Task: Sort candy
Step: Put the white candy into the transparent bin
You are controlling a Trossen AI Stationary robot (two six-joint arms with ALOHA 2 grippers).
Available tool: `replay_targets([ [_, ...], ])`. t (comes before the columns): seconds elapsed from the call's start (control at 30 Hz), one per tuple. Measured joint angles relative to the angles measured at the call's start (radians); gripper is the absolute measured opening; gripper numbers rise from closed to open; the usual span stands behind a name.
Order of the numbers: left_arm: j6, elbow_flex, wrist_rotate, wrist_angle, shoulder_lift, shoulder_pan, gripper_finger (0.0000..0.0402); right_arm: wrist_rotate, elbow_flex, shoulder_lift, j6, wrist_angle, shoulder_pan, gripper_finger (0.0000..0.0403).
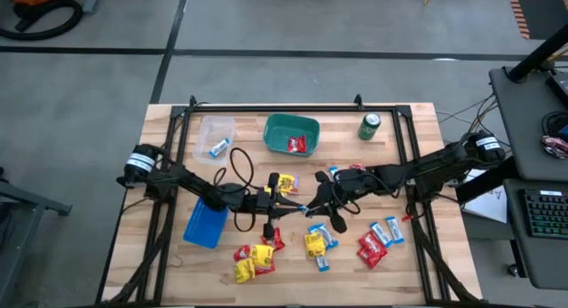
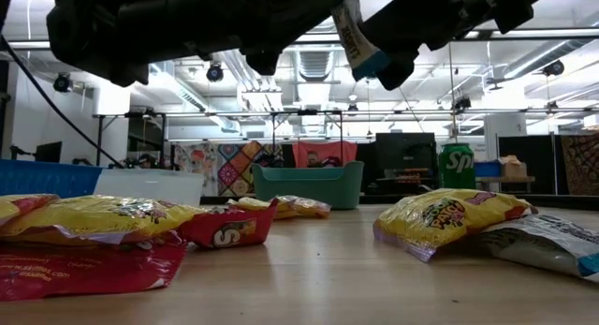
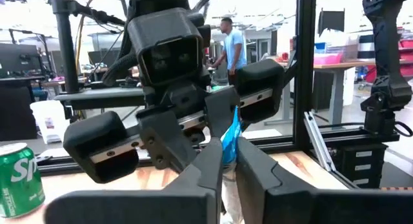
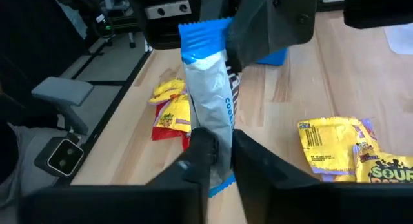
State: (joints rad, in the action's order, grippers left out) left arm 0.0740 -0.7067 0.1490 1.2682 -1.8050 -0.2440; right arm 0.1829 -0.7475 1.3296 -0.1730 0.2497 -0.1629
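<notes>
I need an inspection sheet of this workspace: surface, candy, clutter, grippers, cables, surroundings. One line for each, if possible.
Surface: light wooden table inside a black frame.
Job's things: red, yellow and blue-and-white candy packets lie loose near the front edge; red packet in the green plastic bin; one wrapper in the clear plastic tub; blue tray empty.
Clutter: green drink can.
Grippers: left gripper and right gripper both pinch one blue-and-white wrapper above the table.
Cables: black cable loops over the table.
Surroundings: person behind.

A wooden table (image 1: 426,130) carries scattered candy (image 1: 312,244), a green bin (image 1: 291,134), a clear tub (image 1: 215,135), a blue tray (image 1: 205,225) and a can (image 1: 369,126).
</notes>
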Motion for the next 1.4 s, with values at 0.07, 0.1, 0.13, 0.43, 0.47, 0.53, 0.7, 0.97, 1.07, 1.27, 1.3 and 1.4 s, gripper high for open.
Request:
replay_targets([
  [0.07,0.0,0.0,0.006,-0.03,0.015,0.001,0.0004,0.0,0.0,-0.004,0.001,-0.007,0.01,0.0098],
  [0.1,0.0,0.002,0.028,-0.058,0.027,0.0,0.0003,-0.001,0.0,-0.008,0.001,-0.011,0.016,0.0112],
  [0.13,0.0,0.002,0.058,-0.096,0.044,0.0,0.0003,-0.006,0.0,-0.013,0.0,-0.013,0.024,0.0125],
  [0.43,-0.052,0.006,0.483,-0.826,0.392,-0.001,0.0001,-0.287,0.0,-0.123,-0.013,-0.176,0.053,0.0206],
  [0.47,-0.087,0.006,0.55,-0.946,0.448,0.001,0.0001,-0.314,0.0,-0.133,-0.013,-0.192,0.053,0.021],
  [0.53,-0.186,0.006,0.719,-1.179,0.546,0.012,0.0001,-0.343,0.001,-0.139,-0.014,-0.204,0.053,0.0215],
  [0.7,-0.563,0.008,0.902,-1.746,0.749,0.116,0.0,-0.341,0.001,-0.14,-0.017,-0.2,0.053,0.0215],
  [0.97,-0.735,0.01,0.776,-1.994,0.779,0.456,0.0,-0.343,0.001,-0.136,-0.022,-0.201,0.053,0.0215],
  [1.07,-0.69,0.01,0.718,-1.985,0.738,0.556,0.0001,-0.343,0.001,-0.136,-0.036,-0.201,0.053,0.0217],
  [1.27,-0.662,0.007,0.697,-1.985,0.68,0.632,0.0034,-0.343,0.001,-0.135,-0.037,-0.209,0.053,0.0217],
  [1.3,-0.658,0.006,0.696,-1.985,0.673,0.632,0.0042,-0.343,0.001,-0.135,-0.037,-0.213,0.053,0.0217],
  [1.4,-0.655,0.003,0.697,-1.986,0.656,0.633,0.0063,-0.343,0.001,-0.135,-0.037,-0.218,0.053,0.0217],
])
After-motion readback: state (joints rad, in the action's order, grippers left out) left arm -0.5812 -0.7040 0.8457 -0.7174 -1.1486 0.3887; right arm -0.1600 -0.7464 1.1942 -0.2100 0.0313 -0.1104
